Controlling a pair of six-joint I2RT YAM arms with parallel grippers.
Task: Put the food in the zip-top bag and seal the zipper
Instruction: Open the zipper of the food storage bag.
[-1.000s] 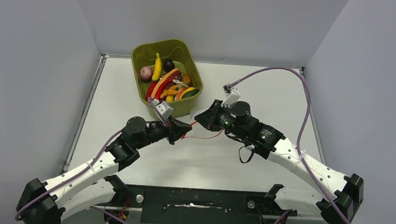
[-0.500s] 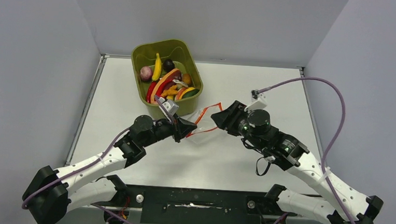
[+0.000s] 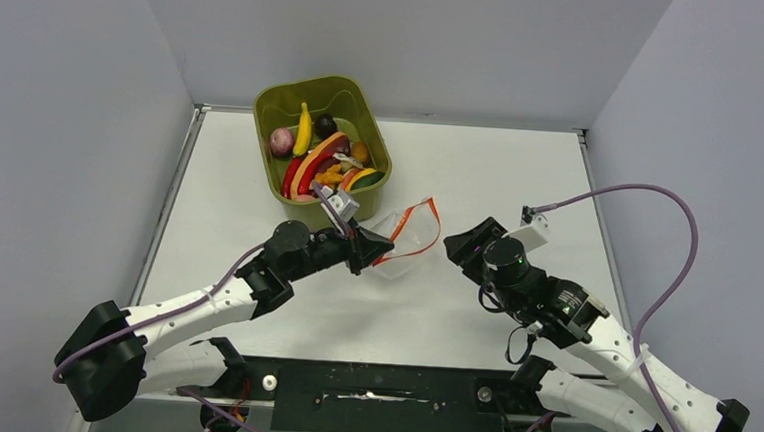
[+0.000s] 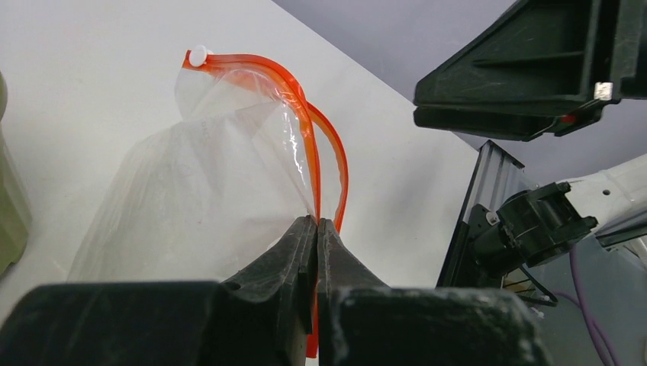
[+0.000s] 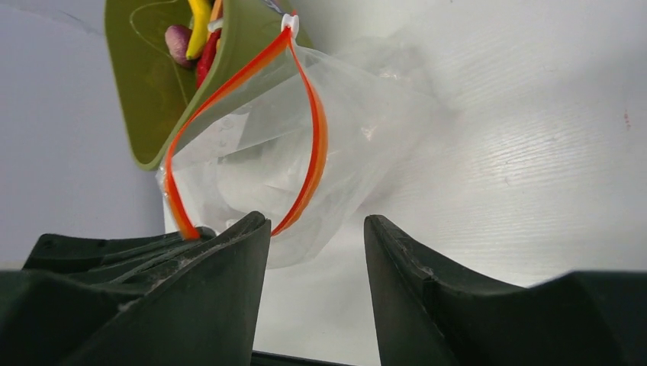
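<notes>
Barely begun. Mid-tabletop, the left hand (image 4: 317,223) pinches the zip-top bag (image 3: 397,239) at its zipper (image 4: 244,62), holding the mouth agape. The right hand (image 5: 314,223), jaws apart and empty, faces it just beside. All the food (image 3: 319,160) lies in the olive bin (image 3: 340,98) toward the far-left corner, so filling and sealing remain. The left wrist view shows the pinch up close; the top view alone shows the whole food pile.

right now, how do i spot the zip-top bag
Find the olive-green bin of toy food at the far side of the table. Beside its near right corner, the left fingers pinch a clear floppy bag. Only it has a red-orange strip looping round its open mouth.
</notes>
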